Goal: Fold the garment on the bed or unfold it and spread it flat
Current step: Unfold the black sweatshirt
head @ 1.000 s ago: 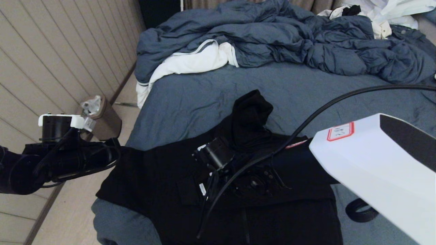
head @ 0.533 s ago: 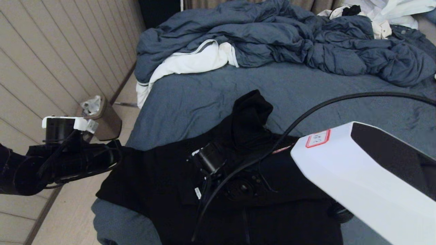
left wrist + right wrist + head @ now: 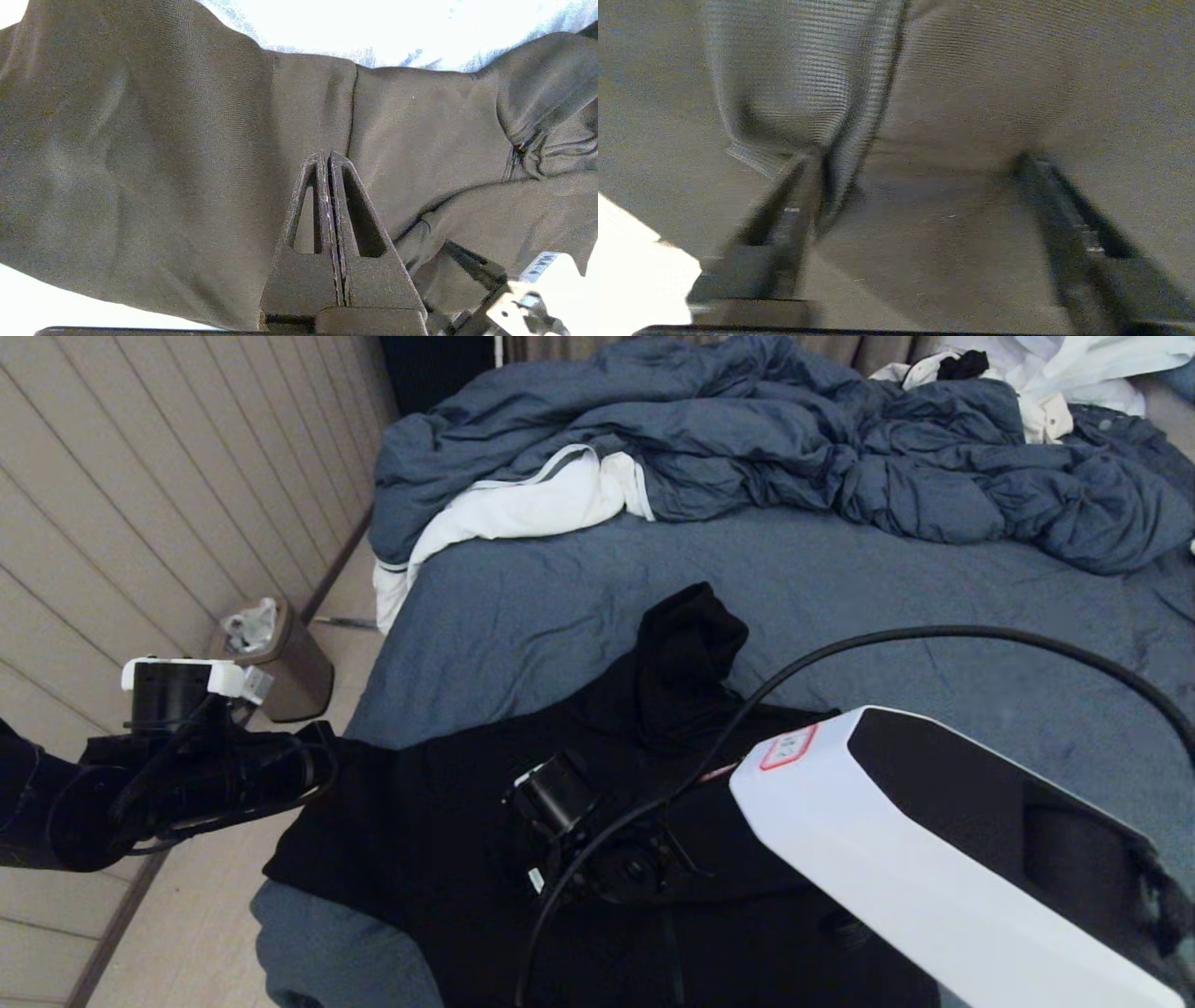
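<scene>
Head view — right claw lower on garment than before, jaws apart; left claw closed.

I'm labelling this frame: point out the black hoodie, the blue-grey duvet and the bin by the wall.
black hoodie [image 3: 439, 821], head view, left chest panel.
blue-grey duvet [image 3: 747, 439], head view, bunched middle.
bin [image 3: 285, 667], head view, brown side.

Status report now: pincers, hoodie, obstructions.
Left pincer shut at the hoodie's left edge, grip unconfirmed. Right pincer open, low over the hoodie's middle. Hoodie spread on the bed, hood bunched. Right arm's cable trails across it.
</scene>
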